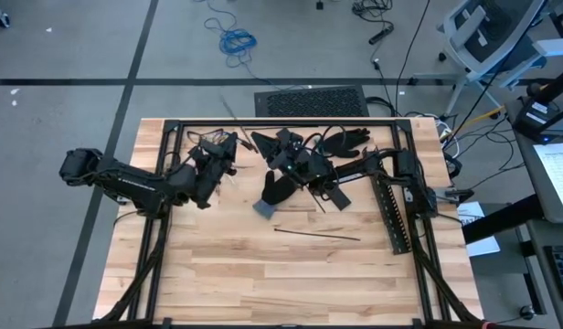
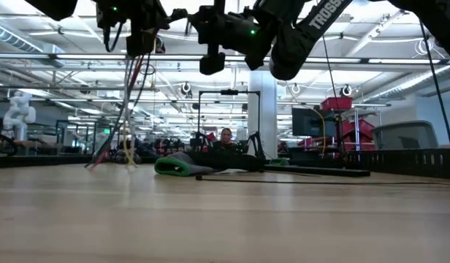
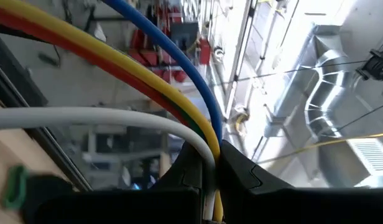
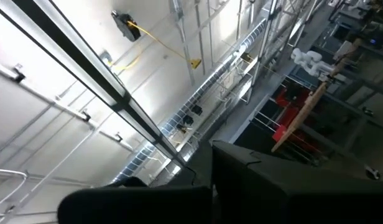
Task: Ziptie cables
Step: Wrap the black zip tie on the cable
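Observation:
The cables [image 3: 148, 74], a bundle of yellow, blue, red, green and white wires, run out from between the fingers of my left gripper [image 3: 213, 168]. That gripper is shut on them above the table's far left part [image 1: 216, 157]. In the low view the cables [image 2: 130, 95] hang down from it. My right gripper [image 4: 211, 180] is shut and tipped upward toward the ceiling, with nothing visible between its fingers. It hovers near the table's far middle [image 1: 281, 153], to the right of the left gripper. My left gripper pinches the whole bundle between its two fingers [image 3: 191, 165], all wires together at one spot [image 3: 211, 146]. Beyond the fingers the wires fan apart. In the low view the bundle hangs slack below the gripper. Its lower ends [image 2: 126, 155] reach about table height; whether they touch the table I cannot tell.
A dark glove [image 1: 278, 188] with a grey cuff lies mid-table, and another [image 1: 345, 140] lies farther back. A thin black stick [image 1: 318, 235] lies nearer the front edge. A black slotted strip [image 1: 391, 212] lies along the right side. The near half of the wooden table [image 1: 263, 283] is bare.

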You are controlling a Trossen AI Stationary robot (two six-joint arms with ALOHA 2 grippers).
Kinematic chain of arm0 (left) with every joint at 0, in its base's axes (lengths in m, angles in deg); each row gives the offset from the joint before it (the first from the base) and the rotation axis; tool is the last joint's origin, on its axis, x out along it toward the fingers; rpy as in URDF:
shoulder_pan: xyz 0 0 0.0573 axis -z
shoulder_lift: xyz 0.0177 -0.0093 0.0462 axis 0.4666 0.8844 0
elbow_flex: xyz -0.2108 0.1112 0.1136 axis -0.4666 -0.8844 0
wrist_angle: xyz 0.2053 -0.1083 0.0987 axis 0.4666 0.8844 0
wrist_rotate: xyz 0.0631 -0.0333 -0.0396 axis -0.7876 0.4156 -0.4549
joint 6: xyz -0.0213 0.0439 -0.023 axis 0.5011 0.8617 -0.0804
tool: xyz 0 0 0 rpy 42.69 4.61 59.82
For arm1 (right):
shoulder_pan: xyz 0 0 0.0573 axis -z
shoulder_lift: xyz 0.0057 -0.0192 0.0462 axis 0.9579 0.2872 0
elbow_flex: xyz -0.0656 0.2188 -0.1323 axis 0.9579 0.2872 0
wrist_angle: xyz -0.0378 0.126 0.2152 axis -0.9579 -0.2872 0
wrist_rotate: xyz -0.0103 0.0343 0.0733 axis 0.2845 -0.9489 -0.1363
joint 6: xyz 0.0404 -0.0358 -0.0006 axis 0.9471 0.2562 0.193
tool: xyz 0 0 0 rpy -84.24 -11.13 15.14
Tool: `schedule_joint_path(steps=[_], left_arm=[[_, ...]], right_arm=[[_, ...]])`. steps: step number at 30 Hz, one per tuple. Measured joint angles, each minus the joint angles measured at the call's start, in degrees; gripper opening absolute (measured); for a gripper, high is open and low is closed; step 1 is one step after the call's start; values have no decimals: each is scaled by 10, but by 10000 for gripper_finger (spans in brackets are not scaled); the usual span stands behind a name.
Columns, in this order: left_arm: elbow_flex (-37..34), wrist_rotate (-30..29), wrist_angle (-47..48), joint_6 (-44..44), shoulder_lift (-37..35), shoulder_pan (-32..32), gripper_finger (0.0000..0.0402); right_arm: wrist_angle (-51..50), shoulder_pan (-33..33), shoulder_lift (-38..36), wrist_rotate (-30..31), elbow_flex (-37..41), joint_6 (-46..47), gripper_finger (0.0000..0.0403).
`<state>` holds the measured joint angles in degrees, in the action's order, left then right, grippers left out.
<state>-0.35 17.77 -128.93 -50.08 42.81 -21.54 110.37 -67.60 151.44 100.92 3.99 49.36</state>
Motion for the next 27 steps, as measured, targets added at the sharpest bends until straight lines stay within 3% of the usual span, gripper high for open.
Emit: schedule_joint_path(steps=[6, 8, 12, 16, 19, 21, 24, 27], left_arm=[[0, -10, 1, 29, -15, -7, 25], [0, -1, 4, 104, -31, -5, 25], [0, 13, 2, 393, -96, 14, 25], [0, 7, 30, 548, -159, 41, 25], [0, -32, 130, 540, -189, 54, 25], [0, -40, 206, 502, -203, 55, 25], [0, -40, 267, 443, -210, 55, 25], [0, -39, 270, 440, -217, 54, 25]], right_arm=[[4, 0, -1, -9, 0, -1, 0], [-15, 7, -6, -55, 5, -9, 0], [-219, 25, -71, -123, 71, -6, 0], [-468, 33, -156, -133, 143, -49, 0], [-686, 57, -192, -188, 150, -68, 0], [-774, 77, -184, -243, 143, -79, 0], [-801, 89, -160, -292, 99, -132, 0], [-830, 88, -122, -299, 28, -210, 2]])
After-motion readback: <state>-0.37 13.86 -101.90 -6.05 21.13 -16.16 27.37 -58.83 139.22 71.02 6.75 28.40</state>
